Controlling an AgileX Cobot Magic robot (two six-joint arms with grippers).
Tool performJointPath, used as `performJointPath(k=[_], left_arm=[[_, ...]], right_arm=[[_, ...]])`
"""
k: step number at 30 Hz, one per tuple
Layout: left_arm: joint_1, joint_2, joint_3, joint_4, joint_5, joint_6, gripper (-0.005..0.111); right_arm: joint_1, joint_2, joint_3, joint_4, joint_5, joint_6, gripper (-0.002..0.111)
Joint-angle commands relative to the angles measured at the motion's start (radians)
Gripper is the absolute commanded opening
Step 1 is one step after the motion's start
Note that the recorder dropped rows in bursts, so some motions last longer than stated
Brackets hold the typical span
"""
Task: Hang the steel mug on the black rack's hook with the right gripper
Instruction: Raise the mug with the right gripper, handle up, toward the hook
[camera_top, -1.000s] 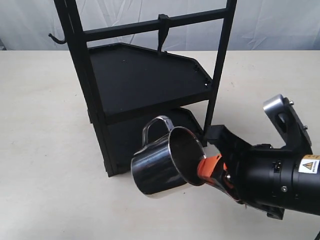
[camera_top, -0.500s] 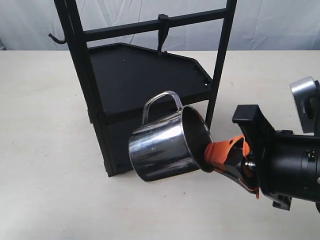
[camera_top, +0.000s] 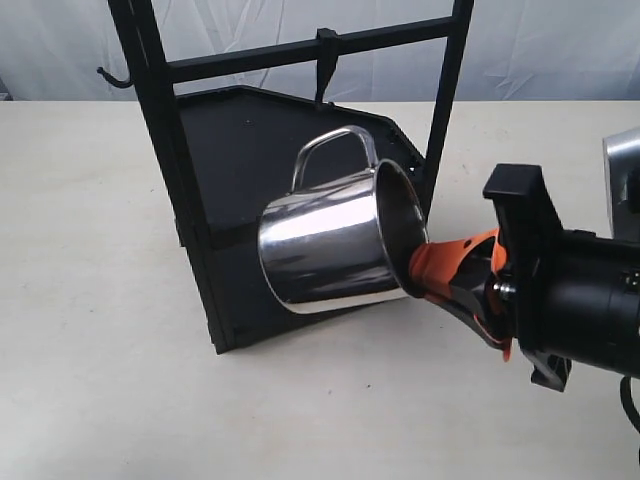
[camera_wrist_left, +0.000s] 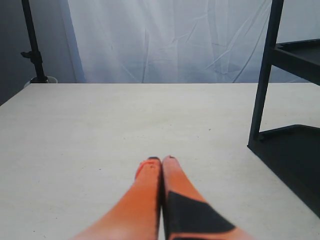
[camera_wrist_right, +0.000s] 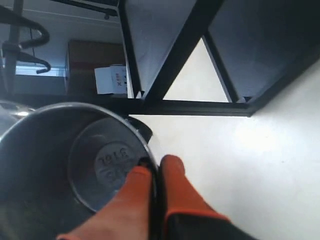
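right hand (camera_wrist_right: 156, 172): orange fingers (camera_wrist_right: 176, 192) pinch the rim of the steel mug (camera_wrist_right: 65, 165), one inside, one outside | mug: mouth toward camera, stamped base visible | black rack (camera_wrist_right: 185, 45): posts and shelf above | tabletop (camera_wrist_right: 260, 165): pale, beneath

Steel mug (camera_top: 335, 240) hangs clear of the table (camera_top: 100, 330), directly in front of the black rack (camera_top: 300, 150), shelves close behind. Open gap between mug handle and hook (camera_top: 325, 68) on the crossbar above. Right post just beside the mug rim.
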Motion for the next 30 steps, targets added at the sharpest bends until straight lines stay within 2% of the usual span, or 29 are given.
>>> performJointPath(k=[1,16,25,30], left_arm=[[-0.001,0.004,0.005,-0.007,-0.014,0.000,0.000],[-0.001,0.004,0.005,-0.007,-0.014,0.000,0.000],[-0.001,0.004,0.005,-0.007,-0.014,0.000,0.000],[-0.001,0.004,0.005,-0.007,-0.014,0.000,0.000]], right_arm=[[-0.006,-0.001,0.004,0.087,-0.011,-0.082,-0.001],[-0.006,0.006,-0.048,0.087,-0.082,-0.121,-0.001],[-0.006,0.162,-0.105,0.087,-0.002,-0.143,-0.001],[-0.006,0.173,-0.123,0.087,-0.030,-0.190,-0.001]])
